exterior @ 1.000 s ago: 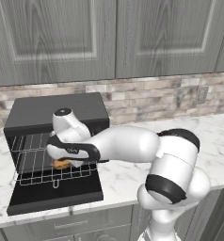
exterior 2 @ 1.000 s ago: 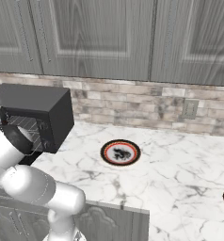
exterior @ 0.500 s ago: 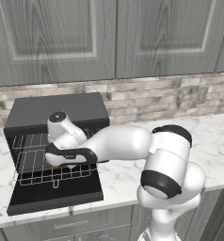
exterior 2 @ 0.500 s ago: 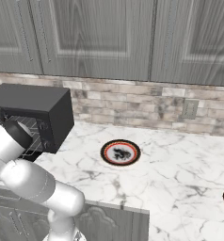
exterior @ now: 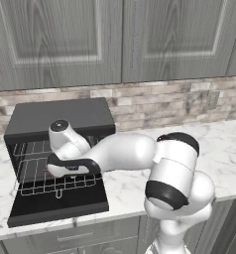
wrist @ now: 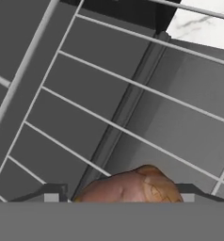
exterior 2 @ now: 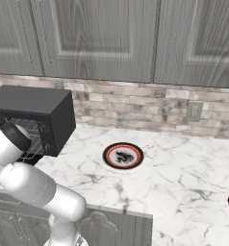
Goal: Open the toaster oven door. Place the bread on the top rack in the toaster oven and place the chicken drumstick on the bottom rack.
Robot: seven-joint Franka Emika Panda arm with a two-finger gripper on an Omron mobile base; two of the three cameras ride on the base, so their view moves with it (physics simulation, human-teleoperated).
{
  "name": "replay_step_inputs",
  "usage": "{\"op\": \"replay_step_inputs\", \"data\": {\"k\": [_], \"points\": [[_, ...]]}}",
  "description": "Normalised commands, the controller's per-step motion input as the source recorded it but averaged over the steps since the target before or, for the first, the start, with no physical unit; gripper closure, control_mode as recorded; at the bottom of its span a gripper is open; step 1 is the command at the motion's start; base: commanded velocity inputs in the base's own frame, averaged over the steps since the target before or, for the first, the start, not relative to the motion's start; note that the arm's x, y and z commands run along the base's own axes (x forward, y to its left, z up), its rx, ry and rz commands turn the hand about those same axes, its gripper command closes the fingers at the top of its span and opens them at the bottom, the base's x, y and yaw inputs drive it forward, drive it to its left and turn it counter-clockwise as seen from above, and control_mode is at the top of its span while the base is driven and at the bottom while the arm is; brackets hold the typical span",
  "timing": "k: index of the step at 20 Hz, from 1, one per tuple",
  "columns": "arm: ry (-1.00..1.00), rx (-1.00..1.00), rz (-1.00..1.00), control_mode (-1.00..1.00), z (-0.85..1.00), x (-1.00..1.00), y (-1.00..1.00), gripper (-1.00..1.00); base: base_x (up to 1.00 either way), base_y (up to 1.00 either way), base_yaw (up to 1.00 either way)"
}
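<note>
left base view: toaster oven (exterior: 60, 119) sits at the left of the counter (exterior: 224, 149), and the toaster oven door (exterior: 58, 206) is already dropped flat in front of it, so step one looks done. the arm reaches into the cavity over the wire racks (exterior: 50, 181), with the hand low in the mouth

right base view: same oven from the other side, black box against the brick wall. a round plate (exterior 2: 123, 155) sits bare out on the counter, well apart from the oven, so both foods seem to be off it

hand view: looking down on rack wires with the door glass below. chicken drumstick (wrist: 132, 187) sits right between the tips of the claw (wrist: 118, 197), which stand wide on either side of it; can't tell if they're pinching it or just around it

bread: can't spot it, the arm blocks most of the cavity

progress guess: door open, drumstick at the oven over a rack, looks like the lower one. what's left is letting go and backing out, plus confirming the bread's on top
</note>
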Motion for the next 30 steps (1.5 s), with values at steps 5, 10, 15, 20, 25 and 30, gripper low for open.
{"op": "replay_step_inputs", "data": {"k": [5, 10, 15, 20, 25, 30], "points": [[0.0, 0.0, 0.0, -1.0, -0.46, -0.33, -0.15, -1.0, 0.0, 0.0, 0.0], [0.01, 0.0, 0.0, -1.0, -0.57, -0.37, -0.25, -1.0, 0.0, 0.0, 0.0], [0.03, 0.0, 0.0, -1.0, -0.6, -0.35, -0.31, -1.0, 0.0, 0.0, 0.0], [0.0, 0.01, 0.0, -1.0, -0.04, -0.1, -0.13, -1.0, 0.0, 0.0, 0.0], [-0.04, 0.0, 0.03, -1.0, 0.06, -0.05, -0.2, -1.0, 0.0, 0.0, 0.0], [-0.08, 0.0, 0.1, -1.0, 0.14, -0.13, -0.02, -1.0, 0.0, 0.0, 0.0]]}}
